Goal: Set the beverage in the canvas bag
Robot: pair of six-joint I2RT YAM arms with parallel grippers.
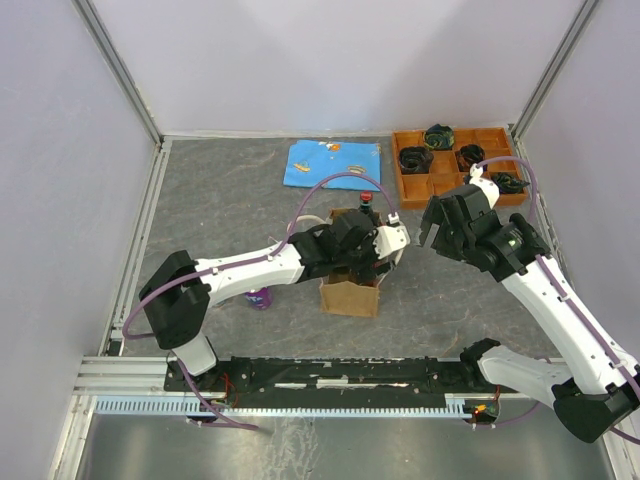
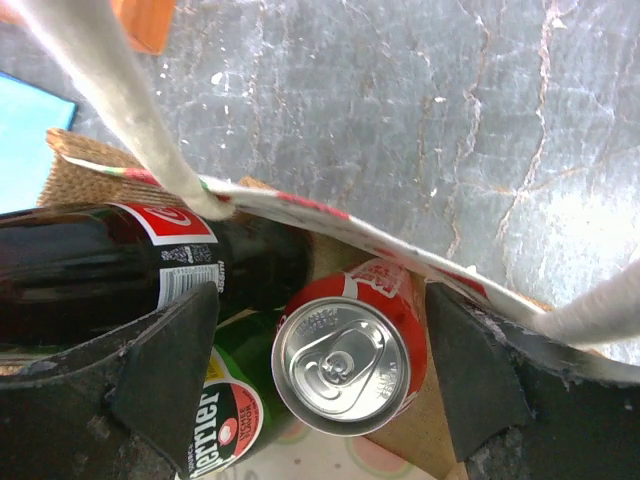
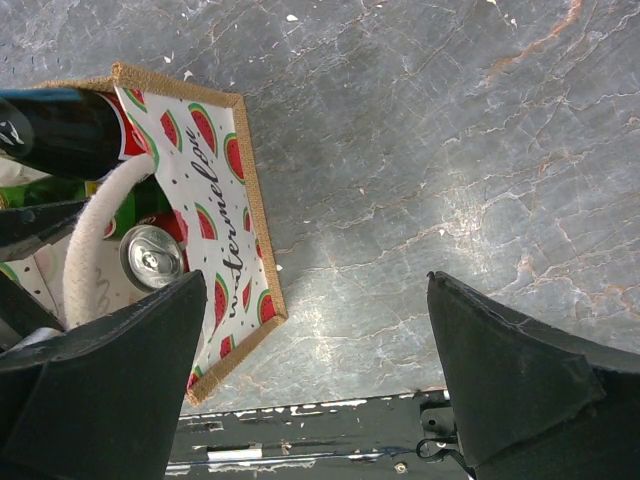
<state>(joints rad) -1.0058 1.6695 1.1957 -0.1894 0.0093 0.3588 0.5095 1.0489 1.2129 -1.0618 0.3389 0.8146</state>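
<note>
The canvas bag stands upright mid-table, tan with a watermelon print and white rope handles. Inside it stands a red soda can, top up, beside a dark cola bottle and a green Perrier bottle. My left gripper is over the bag's mouth and open, with a finger on each side of the can and a gap at both. My right gripper is open and empty above bare table, right of the bag. The can also shows in the right wrist view.
A small purple can stands on the table left of the bag. A blue cloth lies at the back. An orange divided tray with dark items sits at the back right. A black rail runs along the near edge.
</note>
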